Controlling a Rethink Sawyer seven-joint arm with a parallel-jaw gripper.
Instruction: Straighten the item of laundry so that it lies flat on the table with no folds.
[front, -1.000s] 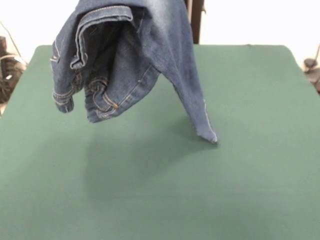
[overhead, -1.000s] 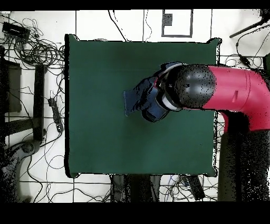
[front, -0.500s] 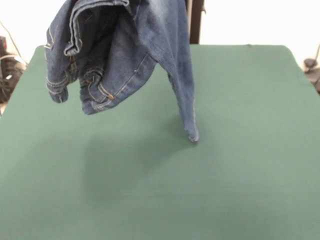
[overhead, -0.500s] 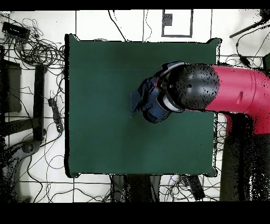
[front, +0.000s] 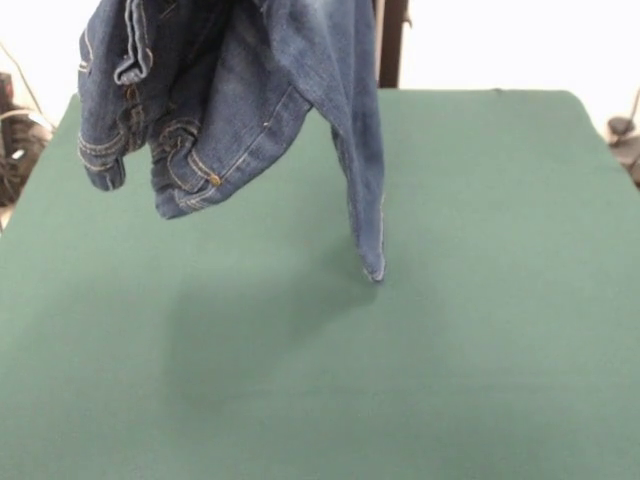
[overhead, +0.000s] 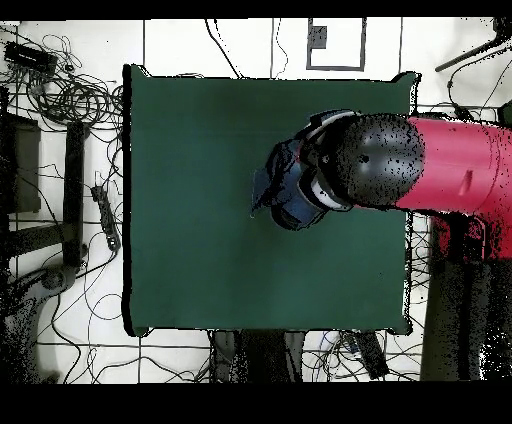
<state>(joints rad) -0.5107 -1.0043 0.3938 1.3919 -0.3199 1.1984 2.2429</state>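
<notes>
From above we see the dark green table (overhead: 190, 200) filling the middle, with tangled cables (overhead: 70, 90) on the tiled floor to its left. The red and black arm (overhead: 420, 165) reaches in from the right, and its rounded black end covers most of the blue denim jeans (overhead: 278, 190). We see only a bunched part of them showing at its left side.

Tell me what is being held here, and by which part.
The jeans hang lifted above the table, one leg trailing down to it. The hold lies above the picture's top edge, so the gripped part cannot be told.
</notes>
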